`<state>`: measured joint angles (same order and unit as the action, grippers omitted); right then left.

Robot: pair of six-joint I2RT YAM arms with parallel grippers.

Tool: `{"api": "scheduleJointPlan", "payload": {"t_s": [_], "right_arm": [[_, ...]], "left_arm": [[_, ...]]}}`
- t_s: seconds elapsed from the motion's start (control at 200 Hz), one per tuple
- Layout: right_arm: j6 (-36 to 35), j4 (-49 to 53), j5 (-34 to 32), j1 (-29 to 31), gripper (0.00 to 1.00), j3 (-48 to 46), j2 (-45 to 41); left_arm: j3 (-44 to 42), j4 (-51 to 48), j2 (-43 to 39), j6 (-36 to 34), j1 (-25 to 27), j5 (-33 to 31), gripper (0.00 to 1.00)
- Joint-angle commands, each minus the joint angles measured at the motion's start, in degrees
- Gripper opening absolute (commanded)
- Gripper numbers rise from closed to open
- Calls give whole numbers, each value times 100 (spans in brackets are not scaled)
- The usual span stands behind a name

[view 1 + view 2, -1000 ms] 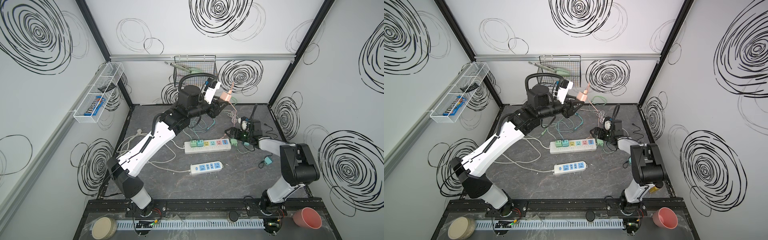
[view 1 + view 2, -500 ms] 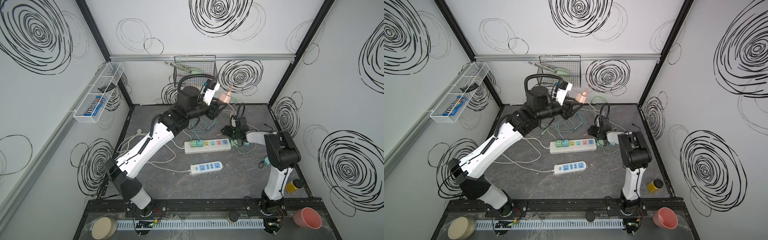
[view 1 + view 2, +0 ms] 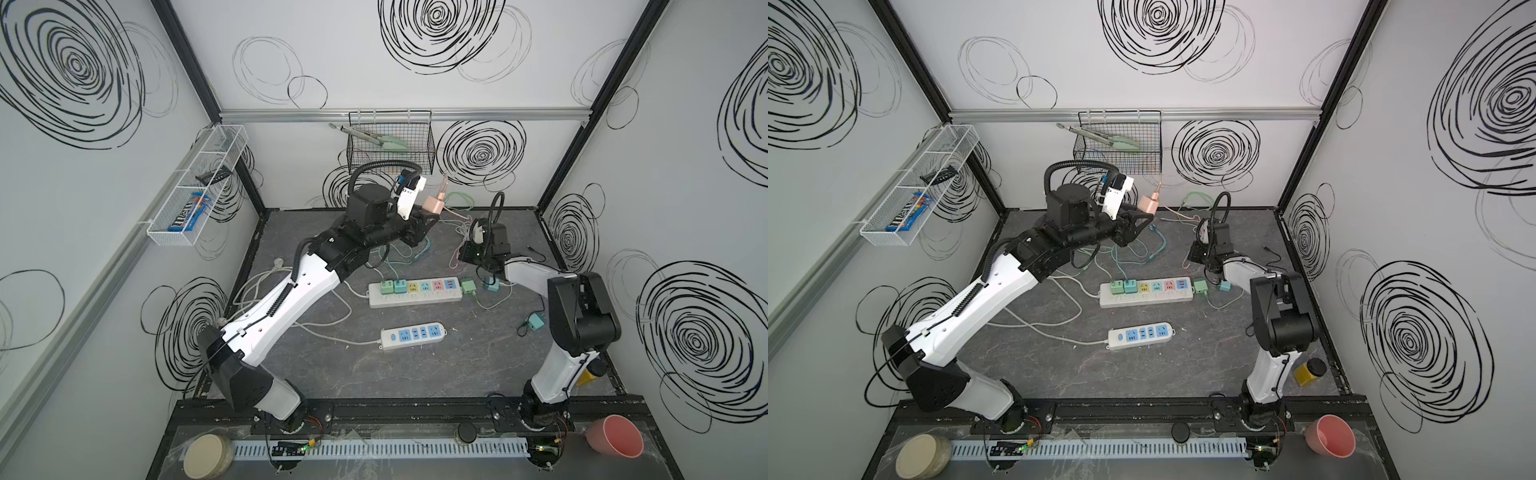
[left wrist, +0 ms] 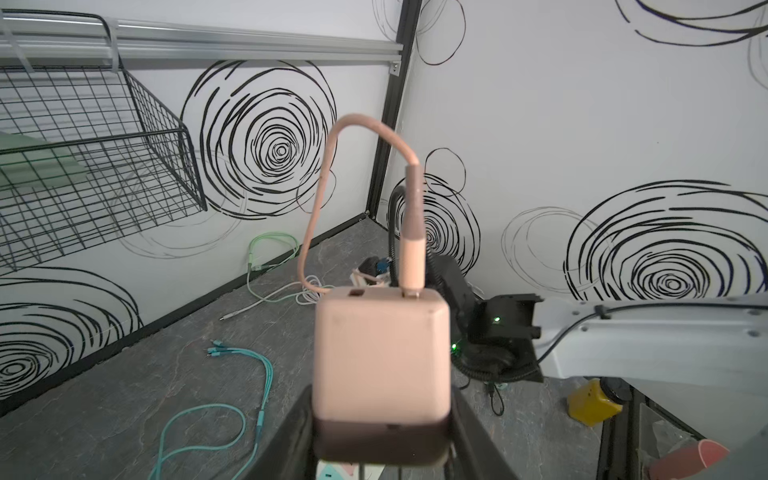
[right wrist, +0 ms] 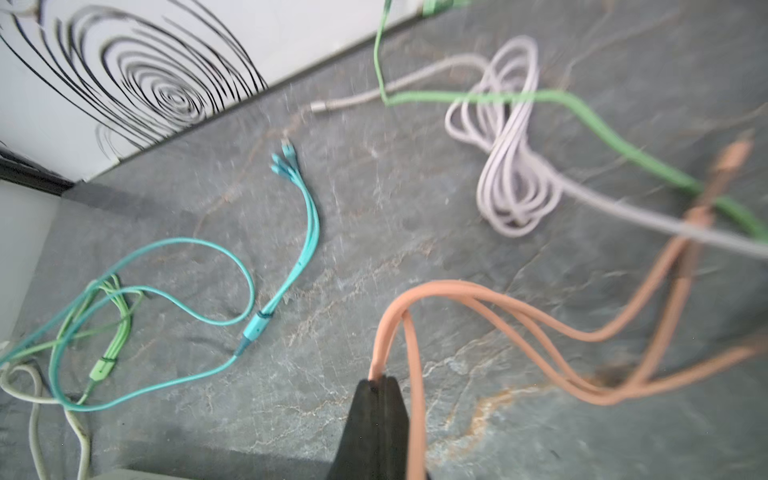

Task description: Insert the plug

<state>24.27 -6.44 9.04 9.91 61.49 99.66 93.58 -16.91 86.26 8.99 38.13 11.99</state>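
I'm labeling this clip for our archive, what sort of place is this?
Probably a robotics lab test cell: swirl-marked walls enclose a grey tabletop, two robot arms are mounted at its front edge, and power strips lie on it.

Grey tabletop [image 3: 415,374] — long power strip [image 3: 415,292], short power strip [image 3: 413,333], loose cables [image 5: 505,174].

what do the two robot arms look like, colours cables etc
Both match: the left arm and right arm have white shells between bulky black joints. A ribbed black hose loops at each wrist; the left pincer and right pincer are black.
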Motion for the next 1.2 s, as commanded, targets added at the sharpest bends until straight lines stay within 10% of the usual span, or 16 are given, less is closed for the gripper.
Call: {"api": "scheduleJointPlan", "payload": {"t_s": [0.0,0.62,1.196], "right_arm": [[-366,-61,98,-250,0,-62,-595],[-520,-627,1324,-203,0,188,-1163],[-774,-1162,2501,856,0,5173,2187]], "left_arm": [[-86,348,-306,27,-110,-69,0],[-701,540,-858,323,-316,-467,0],[245,196,-210,-131,-702,-1823,0]]}}
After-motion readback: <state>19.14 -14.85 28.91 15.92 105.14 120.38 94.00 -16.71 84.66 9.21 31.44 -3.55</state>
